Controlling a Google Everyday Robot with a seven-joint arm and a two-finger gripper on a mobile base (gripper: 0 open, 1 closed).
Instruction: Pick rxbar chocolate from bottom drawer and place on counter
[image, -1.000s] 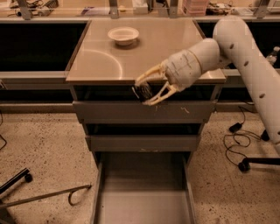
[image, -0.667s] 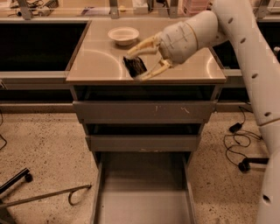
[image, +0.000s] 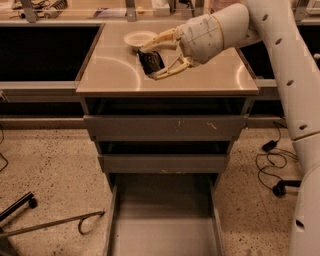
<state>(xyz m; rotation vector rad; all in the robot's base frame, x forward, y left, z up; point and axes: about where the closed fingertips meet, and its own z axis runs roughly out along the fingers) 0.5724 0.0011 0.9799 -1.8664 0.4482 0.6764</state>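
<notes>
The gripper (image: 148, 63) has been climbing. A second ago it was hanging in front of the front edge of the counter (image: 112, 75), and now it is hovering over the top, about halfway between the front edge and the back edge. Its two fingers are clamping on the bar (image: 151, 60), one from above and one from below. The bar is sitting tilted between them, and I cannot tell if it is touching the top yet. The white bowl (image: 139, 38) is resting just behind the gripper, near the back edge.

Down low, the bottom drawer (image: 165, 235) is standing pulled out, and no bar is lying in the part that is showing. So the picking part is looking done, and the carrying part is happening now.

Next, I am guessing the gripper is going to need to go down gently until the bar is lying on a bare spot. That spot should be away from the bowl and not too near any edge. Then the fingers are going to have to spread apart and lift straight up, so the bar is not sliding or bumping the bowl.
</notes>
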